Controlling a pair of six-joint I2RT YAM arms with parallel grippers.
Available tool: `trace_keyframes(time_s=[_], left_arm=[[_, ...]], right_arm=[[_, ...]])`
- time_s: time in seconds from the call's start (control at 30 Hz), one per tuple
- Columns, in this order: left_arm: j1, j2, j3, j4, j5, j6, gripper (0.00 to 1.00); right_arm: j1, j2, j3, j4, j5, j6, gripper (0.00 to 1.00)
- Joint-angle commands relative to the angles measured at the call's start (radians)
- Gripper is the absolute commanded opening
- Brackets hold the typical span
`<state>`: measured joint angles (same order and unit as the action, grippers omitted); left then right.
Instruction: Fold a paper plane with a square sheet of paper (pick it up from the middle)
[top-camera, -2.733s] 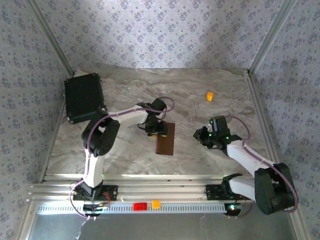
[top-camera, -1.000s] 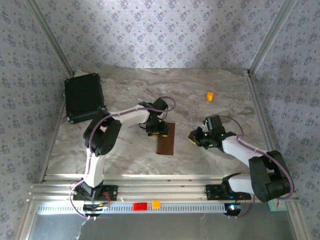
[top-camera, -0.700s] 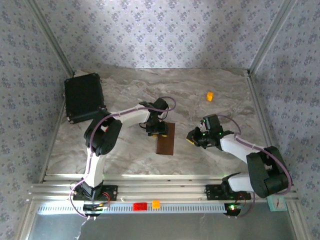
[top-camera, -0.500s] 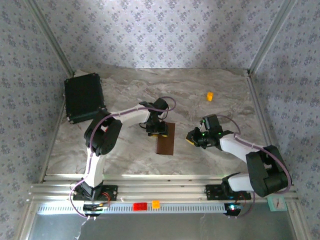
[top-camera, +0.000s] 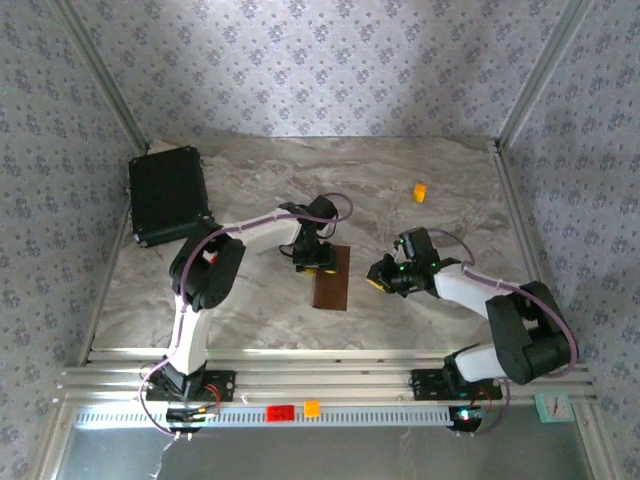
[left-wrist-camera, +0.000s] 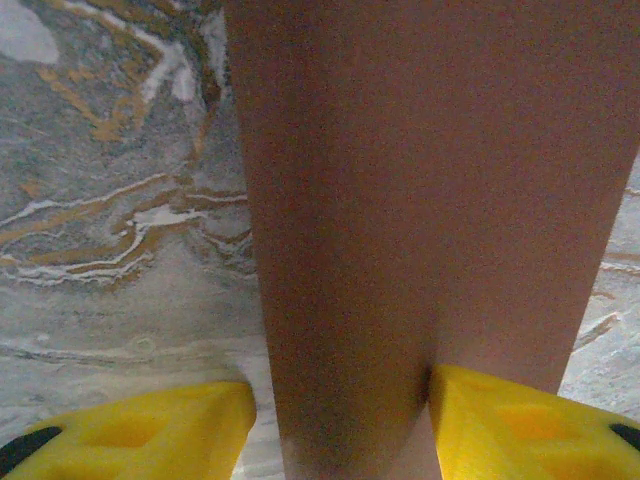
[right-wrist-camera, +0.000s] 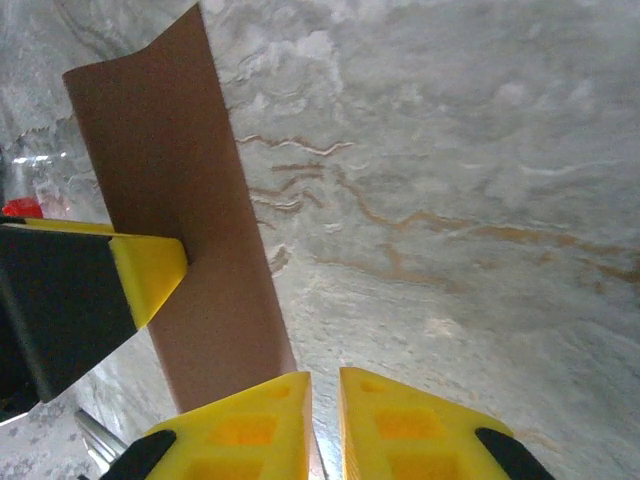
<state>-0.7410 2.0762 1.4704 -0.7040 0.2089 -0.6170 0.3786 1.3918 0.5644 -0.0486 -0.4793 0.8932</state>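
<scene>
The left gripper (top-camera: 319, 266) straddled the left edge of the square sheet of paper (top-camera: 331, 286) mid-worktop, whether clamping it unclear; the right gripper (top-camera: 376, 282) stood near, jaws almost closed, empty. By my judgement, creasing needed the sheet pinned flat.

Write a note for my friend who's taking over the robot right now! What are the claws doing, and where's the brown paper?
Left gripper: down on the far end of the brown paper, with one finger on it and one just off its left edge. I can't tell whether it is really pinching.
Right gripper: almost shut and empty, close by on the paper's right, pointing toward it.
Paper: in the middle of the table, a narrow strip that looks folded in half.
Done: seemingly the first fold.
Left to do: the nose and wing folds. It is not a plane yet.
</scene>
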Motion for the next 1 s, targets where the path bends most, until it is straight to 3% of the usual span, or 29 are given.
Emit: trace_keyframes(time_s=[0.0, 0.47, 0.97], left_arm=[[-0.008, 0.143, -0.055, 0.098, -0.057, 0.034, 0.55], [-0.009, 0.148, -0.043, 0.095, -0.051, 0.046, 0.55], [-0.009, 0.150, -0.048, 0.098, -0.049, 0.043, 0.55]], right_arm=[[0.022, 0.028, 0.043, 0.036, -0.054, -0.029, 0.13], [0.084, 0.271, 0.174, 0.130, -0.115, -0.009, 0.01], [0.120, 0.423, 0.244, 0.115, -0.096, -0.032, 0.00]])
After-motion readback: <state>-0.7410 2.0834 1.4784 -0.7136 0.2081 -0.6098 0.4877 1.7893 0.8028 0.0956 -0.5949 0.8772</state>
